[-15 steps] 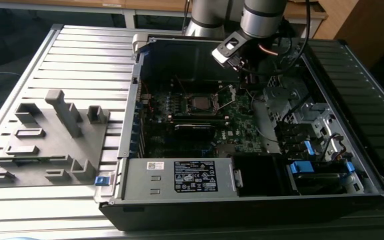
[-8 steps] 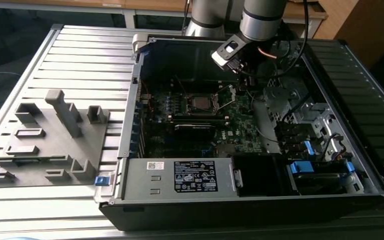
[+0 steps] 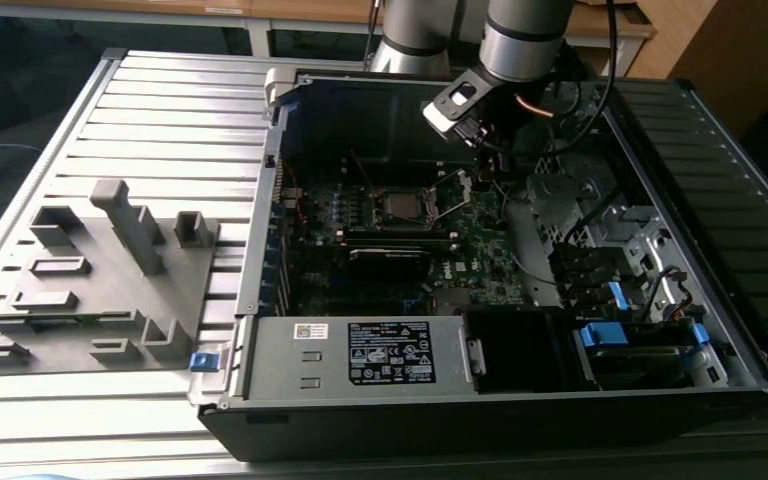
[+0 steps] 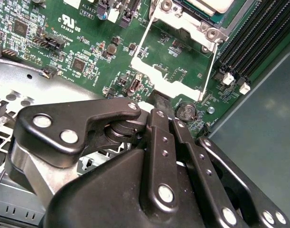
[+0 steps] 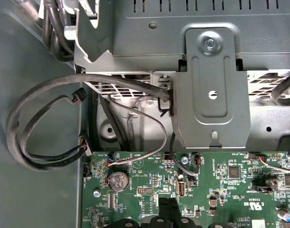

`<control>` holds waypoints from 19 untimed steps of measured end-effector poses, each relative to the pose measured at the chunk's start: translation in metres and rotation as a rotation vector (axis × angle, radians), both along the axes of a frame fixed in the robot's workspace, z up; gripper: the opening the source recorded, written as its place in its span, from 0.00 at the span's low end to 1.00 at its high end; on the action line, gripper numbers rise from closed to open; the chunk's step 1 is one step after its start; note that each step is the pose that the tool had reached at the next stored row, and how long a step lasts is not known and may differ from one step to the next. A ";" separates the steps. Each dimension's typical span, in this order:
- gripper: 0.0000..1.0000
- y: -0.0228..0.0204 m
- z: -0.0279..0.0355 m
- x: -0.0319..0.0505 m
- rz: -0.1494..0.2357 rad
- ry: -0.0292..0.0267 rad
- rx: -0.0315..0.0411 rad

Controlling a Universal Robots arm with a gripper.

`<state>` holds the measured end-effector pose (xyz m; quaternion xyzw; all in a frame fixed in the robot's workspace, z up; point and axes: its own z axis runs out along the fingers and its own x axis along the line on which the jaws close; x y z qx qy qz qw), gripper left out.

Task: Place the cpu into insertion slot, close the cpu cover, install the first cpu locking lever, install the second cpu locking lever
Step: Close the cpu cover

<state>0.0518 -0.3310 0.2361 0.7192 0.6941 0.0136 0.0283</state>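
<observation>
In the second wrist view, the gripper [image 4: 160,105] is seen with its fingers [image 4: 159,142] drawn together. Their tips are set at the free edge of the cpu cover [image 4: 152,70]; whether that edge is pinched cannot be told. A coin cell [image 4: 186,111] is found just beside the same edge. The cover is swung open, and green motherboard [image 4: 88,38] is seen through its cut-out. Beyond the cover's hinge, the cpu [image 4: 209,4] is seated in the insertion slot [image 4: 192,29]. Black memory slots [image 4: 258,42] are ranged beside the cover. In the exterior view, the cover is found inside the computer case [image 3: 257,230].
</observation>
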 end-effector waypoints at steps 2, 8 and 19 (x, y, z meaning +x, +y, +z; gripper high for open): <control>0.11 0.0000 0.0000 -0.0003 0.000 0.0000 0.0001; 0.11 0.0000 -0.0001 -0.0059 0.000 -0.0001 -0.0001; 0.11 0.0000 -0.0005 -0.0187 0.000 -0.0005 0.0001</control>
